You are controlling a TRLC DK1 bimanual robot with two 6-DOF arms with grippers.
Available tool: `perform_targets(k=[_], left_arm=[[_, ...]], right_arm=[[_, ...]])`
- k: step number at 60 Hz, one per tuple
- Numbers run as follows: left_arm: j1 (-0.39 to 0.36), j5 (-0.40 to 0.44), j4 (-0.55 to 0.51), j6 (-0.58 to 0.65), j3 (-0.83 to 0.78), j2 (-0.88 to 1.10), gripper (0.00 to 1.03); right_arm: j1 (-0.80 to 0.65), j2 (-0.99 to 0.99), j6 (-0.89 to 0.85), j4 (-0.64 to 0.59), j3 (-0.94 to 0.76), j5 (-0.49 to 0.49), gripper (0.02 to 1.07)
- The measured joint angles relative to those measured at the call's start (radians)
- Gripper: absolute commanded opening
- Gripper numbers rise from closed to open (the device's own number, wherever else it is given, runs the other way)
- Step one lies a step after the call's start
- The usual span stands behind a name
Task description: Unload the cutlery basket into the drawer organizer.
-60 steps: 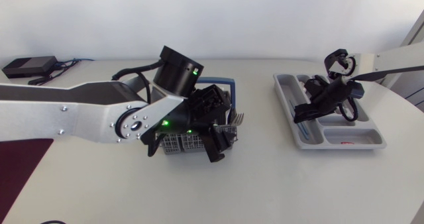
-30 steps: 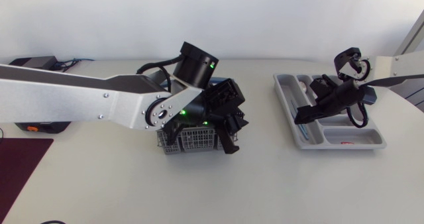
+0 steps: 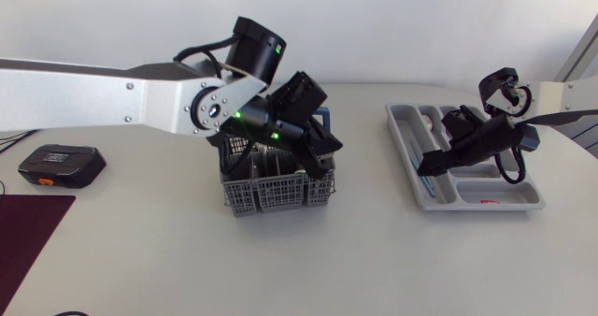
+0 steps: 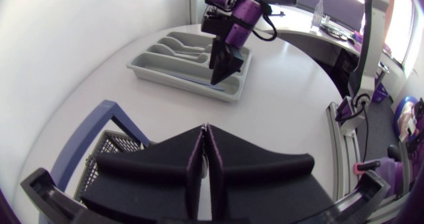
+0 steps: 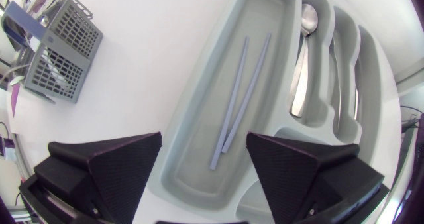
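The grey wire cutlery basket (image 3: pixel 271 187) with a blue handle stands mid-table. My left gripper (image 3: pixel 318 157) hangs tilted over its right half. In the left wrist view its fingers (image 4: pixel 196 161) are pressed together, shut, and I see a bit of metal cutlery between them; the basket's rim (image 4: pixel 109 144) lies just under them. The grey drawer organizer (image 3: pixel 519 200) sits at the right. My right gripper (image 3: pixel 430 162) hovers open over its long left compartment, where two pale blue chopsticks (image 5: pixel 235 98) lie. A spoon (image 5: pixel 303 58) and other metal cutlery rest in the neighbouring slots.
A black device (image 3: pixel 61 162) lies near the table's left edge, and a dark mat (image 3: pixel 28 232) covers the front left corner. A small red-marked item (image 3: pixel 491 201) sits in the organizer's front slot. The basket (image 5: pixel 56 52) shows far off in the right wrist view.
My left gripper has shut and swung up and back over the basket, and the arm has lifted. My right gripper has opened a little wider over the organizer.
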Motion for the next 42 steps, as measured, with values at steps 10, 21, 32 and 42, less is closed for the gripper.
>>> perform_targets(k=[10,21,32,42], left_arm=[[0.033,0.066,-0.057,-0.062,0.068,0.000,0.04],[0.093,0.189,-0.130,-0.185,0.152,0.000,0.04],[0.127,0.284,-0.200,-0.279,0.220,0.000,0.04],[0.126,0.310,-0.233,-0.313,0.235,-0.005,0.04]], right_arm=[[0.018,-0.083,-0.030,0.000,-0.037,-0.056,1.00],[0.039,-0.192,-0.077,0.000,-0.083,-0.119,1.00],[0.069,-0.337,-0.122,0.033,-0.164,-0.208,1.00],[0.124,-0.506,-0.158,0.041,-0.225,-0.279,1.00]])
